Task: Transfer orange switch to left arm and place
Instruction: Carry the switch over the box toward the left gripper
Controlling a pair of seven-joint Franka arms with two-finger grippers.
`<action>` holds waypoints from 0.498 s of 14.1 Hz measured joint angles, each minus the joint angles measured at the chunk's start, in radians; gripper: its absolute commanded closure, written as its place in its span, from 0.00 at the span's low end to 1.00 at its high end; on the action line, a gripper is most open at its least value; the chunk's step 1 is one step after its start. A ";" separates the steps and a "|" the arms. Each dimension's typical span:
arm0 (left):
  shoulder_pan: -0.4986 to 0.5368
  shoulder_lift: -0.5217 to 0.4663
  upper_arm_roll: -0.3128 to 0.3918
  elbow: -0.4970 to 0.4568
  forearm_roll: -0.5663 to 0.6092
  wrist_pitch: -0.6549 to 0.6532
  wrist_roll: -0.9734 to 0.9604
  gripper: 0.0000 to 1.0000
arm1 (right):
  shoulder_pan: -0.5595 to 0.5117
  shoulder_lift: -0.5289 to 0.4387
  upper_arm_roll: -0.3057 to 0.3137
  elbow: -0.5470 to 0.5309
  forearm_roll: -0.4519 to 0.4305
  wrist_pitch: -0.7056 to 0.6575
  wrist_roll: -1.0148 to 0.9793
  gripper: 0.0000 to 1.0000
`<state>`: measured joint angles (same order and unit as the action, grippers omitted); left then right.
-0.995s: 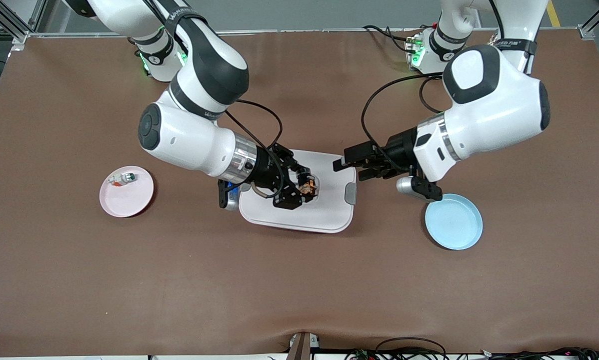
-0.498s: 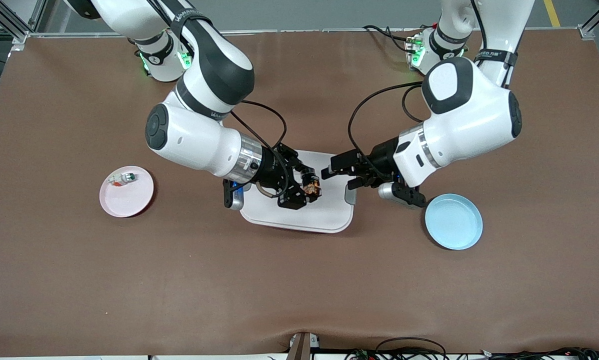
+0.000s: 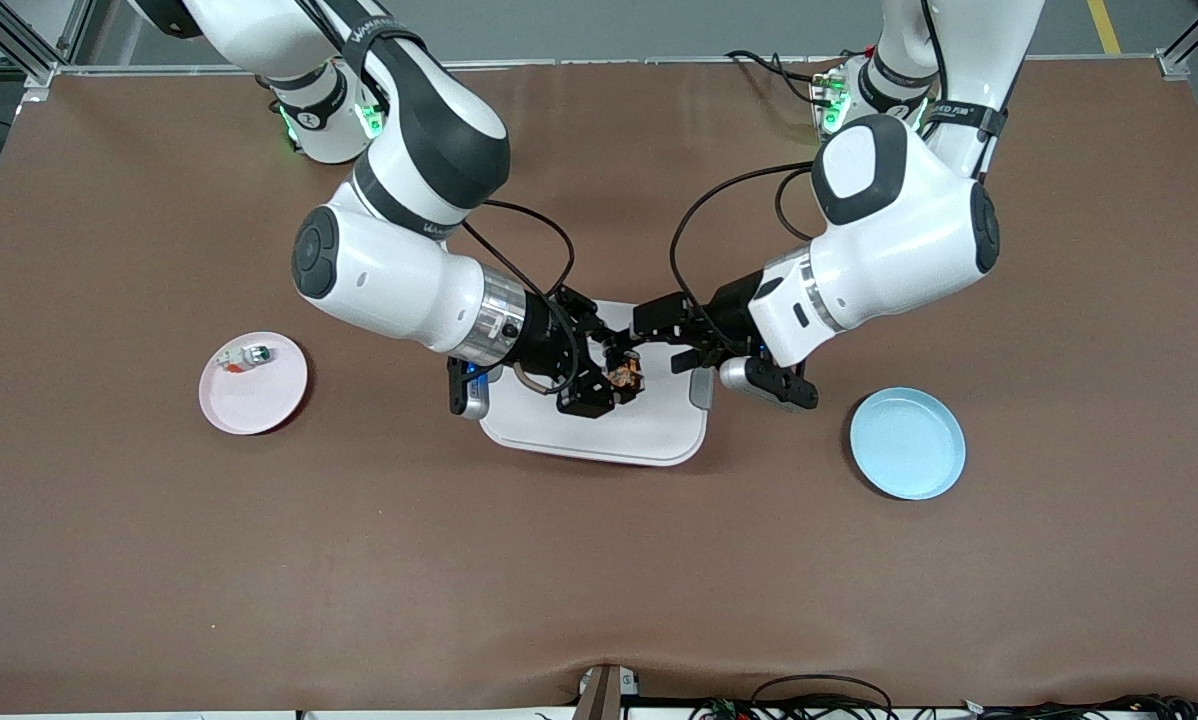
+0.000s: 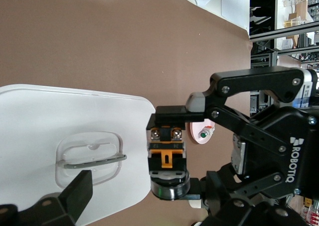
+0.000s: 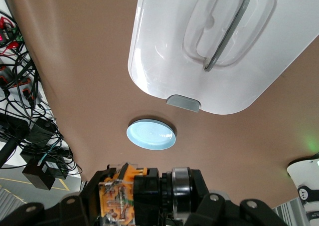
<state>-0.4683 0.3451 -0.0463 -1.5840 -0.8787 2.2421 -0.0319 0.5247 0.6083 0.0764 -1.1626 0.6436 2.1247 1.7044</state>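
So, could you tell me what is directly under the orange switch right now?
The orange switch, held by the shut right gripper, hangs over the white box lid. The open left gripper waits beside it. The lid's handle recess is partly covered.

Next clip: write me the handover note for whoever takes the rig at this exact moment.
Right gripper: shut on the orange switch, held in the air over the box.
Left gripper: open, over the box, right beside the switch, not yet gripping it.
Pink plate holds a small white-and-green part; blue plate has nothing on it.
Done: switch picked up and carried over the box.
Left: left gripper closes on the switch, right lets go, the switch clears the box, probably toward the blue plate.
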 measured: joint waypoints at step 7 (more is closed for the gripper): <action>-0.007 0.019 0.000 0.000 0.000 0.048 0.000 0.00 | 0.008 0.000 0.001 0.000 0.000 0.000 0.020 1.00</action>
<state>-0.4756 0.3642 -0.0462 -1.5841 -0.8787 2.2900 -0.0319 0.5322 0.6083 0.0772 -1.1624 0.6437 2.1244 1.7242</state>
